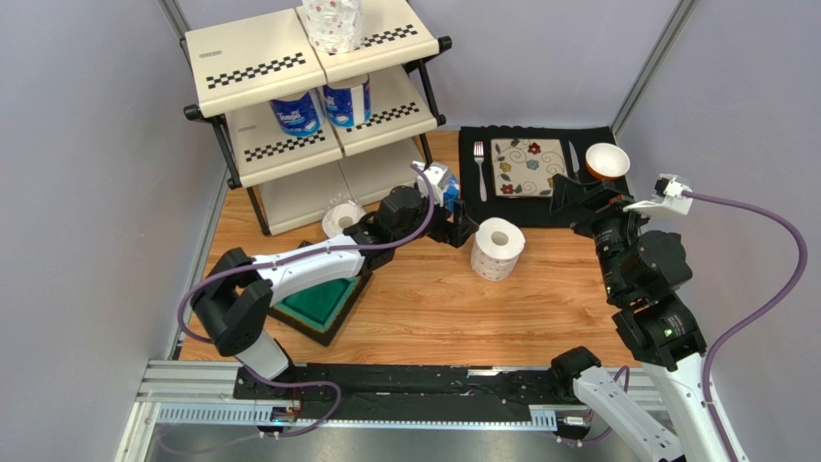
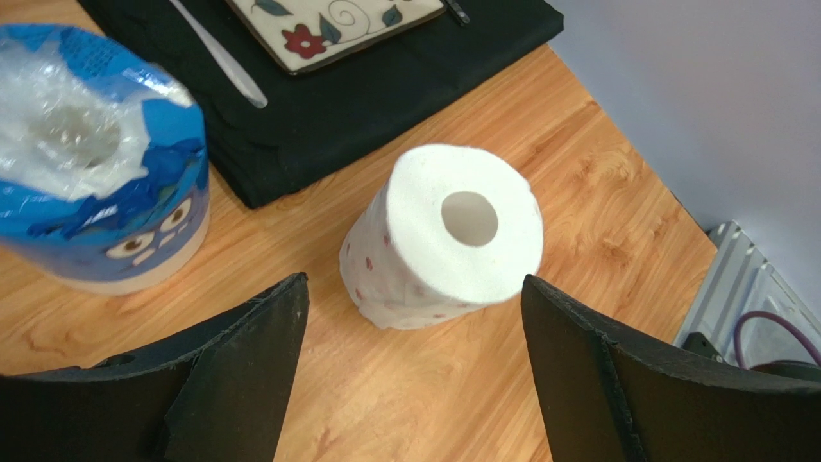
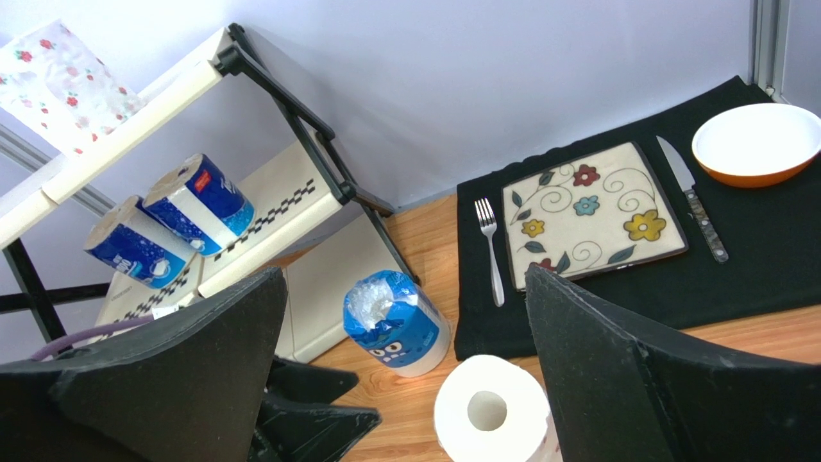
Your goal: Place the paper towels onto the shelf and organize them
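Left gripper (image 2: 412,287) has its jaws spread wide and grips nothing. A bare white roll (image 2: 443,236) with faint red dots stands on the wooden table (image 2: 597,241) just ahead, framed between the fingers but apart from both. We see the left arm stretched low from its base toward the table's middle, its wrist beside a blue-wrapped roll (image 2: 96,183). Our right gripper (image 3: 405,272) is likewise wide apart and empty, its arm folded up at the right, above the black placemat (image 3: 761,241). On the shelf (image 1: 252,58), two blue rolls (image 1: 296,114) sit on the middle tier and a patterned roll (image 1: 332,24) sits on top. Another small white roll (image 1: 342,219) stands on the table by the bottom tier.
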